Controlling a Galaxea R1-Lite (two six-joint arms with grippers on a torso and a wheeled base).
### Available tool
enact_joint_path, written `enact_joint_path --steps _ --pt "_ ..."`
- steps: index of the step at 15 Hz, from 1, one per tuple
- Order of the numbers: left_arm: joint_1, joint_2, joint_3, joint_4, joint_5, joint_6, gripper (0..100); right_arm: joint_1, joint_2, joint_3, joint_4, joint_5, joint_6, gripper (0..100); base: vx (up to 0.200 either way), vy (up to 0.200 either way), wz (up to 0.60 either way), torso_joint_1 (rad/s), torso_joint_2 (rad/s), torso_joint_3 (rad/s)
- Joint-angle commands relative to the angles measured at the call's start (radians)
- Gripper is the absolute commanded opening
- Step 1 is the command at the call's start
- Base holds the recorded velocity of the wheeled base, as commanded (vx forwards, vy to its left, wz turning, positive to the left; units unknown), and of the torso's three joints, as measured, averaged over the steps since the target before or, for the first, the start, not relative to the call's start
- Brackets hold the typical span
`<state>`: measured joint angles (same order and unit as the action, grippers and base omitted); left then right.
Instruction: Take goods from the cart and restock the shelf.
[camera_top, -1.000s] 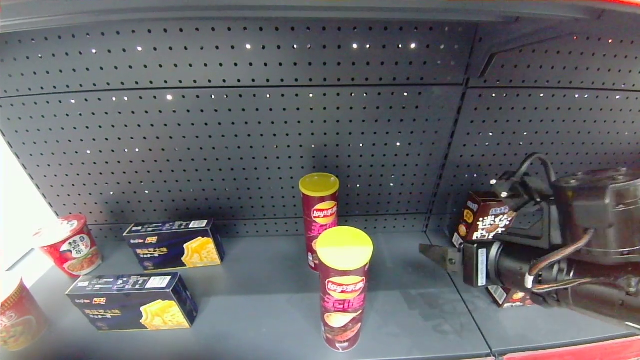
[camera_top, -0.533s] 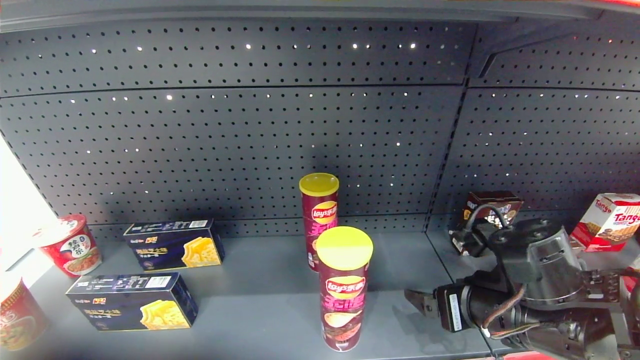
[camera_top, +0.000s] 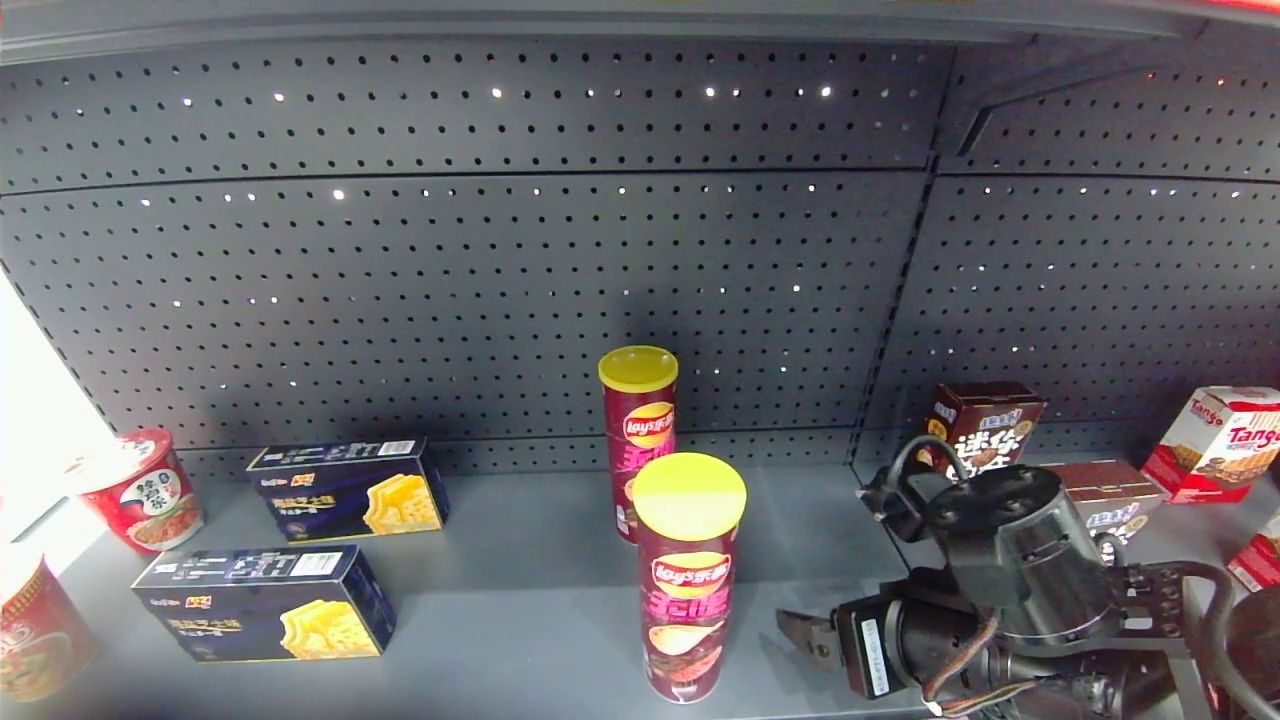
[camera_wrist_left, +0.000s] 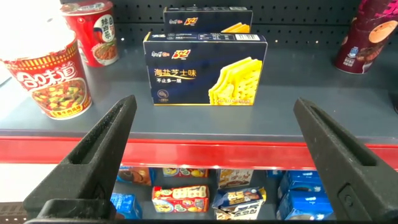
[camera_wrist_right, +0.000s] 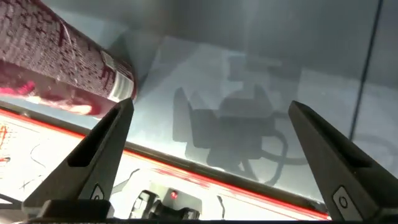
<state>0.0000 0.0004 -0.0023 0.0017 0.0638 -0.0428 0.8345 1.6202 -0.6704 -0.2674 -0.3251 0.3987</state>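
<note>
- restock in progress: the right gripper (camera_top: 805, 637) hangs low over the shelf (camera_top: 520, 610) near its front edge. its jaws are spread wide and hold nothing. it is just beside the front chip can (camera_top: 688, 575) but not touching it.
- the front chip can stands upright near the front edge at mid-shelf, with the rear chip can (camera_top: 640, 440) upright behind it toward the back wall.
- the left gripper (camera_wrist_left: 214, 102) sits out beyond the shelf's red front edge, also wide open and empty. it faces the near cracker box (camera_wrist_left: 205, 68), and the far cracker box (camera_wrist_left: 208, 17) lies behind that.
- the large noodle cup (camera_wrist_left: 46, 68) and the small noodle cup (camera_wrist_left: 93, 31) stand at the shelf's left end.
- in the right bay, a brown snack box (camera_top: 975, 430) stands at the back edge and a red-and-white box (camera_top: 1220, 440) sits farther right.
- handling, as judged: the chip cans look like light, stiff card tubes with a smooth, slightly slippery wrap. they are tall on a narrow base, so easy to topple and to dent if squeezed hard.
- the best hold is probably around the mid-body, below the yellow lid, with the jaws square to the tube.
- the cracker boxes look light and rigid, with flat faces that suit a pinch across the narrow sides.
</note>
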Motion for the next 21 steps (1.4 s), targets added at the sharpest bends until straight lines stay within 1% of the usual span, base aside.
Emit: enact_joint_path --steps 1,6,14,18,21 --pt "0.000 0.000 0.001 0.000 0.001 0.000 100 0.011 0.015 -0.021 0.001 0.000 0.005 100 0.000 0.000 0.00 0.000 0.00 0.000" --pt "0.000 0.000 -0.001 0.000 0.001 0.000 100 0.043 0.052 -0.067 0.005 0.001 0.003 100 0.000 0.000 0.00 0.000 0.00 0.000" --pt "0.000 0.000 0.001 0.000 0.001 0.000 100 0.060 0.087 -0.098 0.005 0.001 0.003 100 0.000 0.000 0.00 0.000 0.00 0.000" --pt "0.000 0.000 -0.001 0.000 0.001 0.000 100 0.052 0.093 -0.092 0.005 0.000 -0.003 100 0.000 0.000 0.00 0.000 0.00 0.000" --pt "0.000 0.000 -0.001 0.000 0.001 0.000 100 0.015 0.092 -0.086 0.008 0.000 -0.004 100 0.000 0.000 0.00 0.000 0.00 0.000"
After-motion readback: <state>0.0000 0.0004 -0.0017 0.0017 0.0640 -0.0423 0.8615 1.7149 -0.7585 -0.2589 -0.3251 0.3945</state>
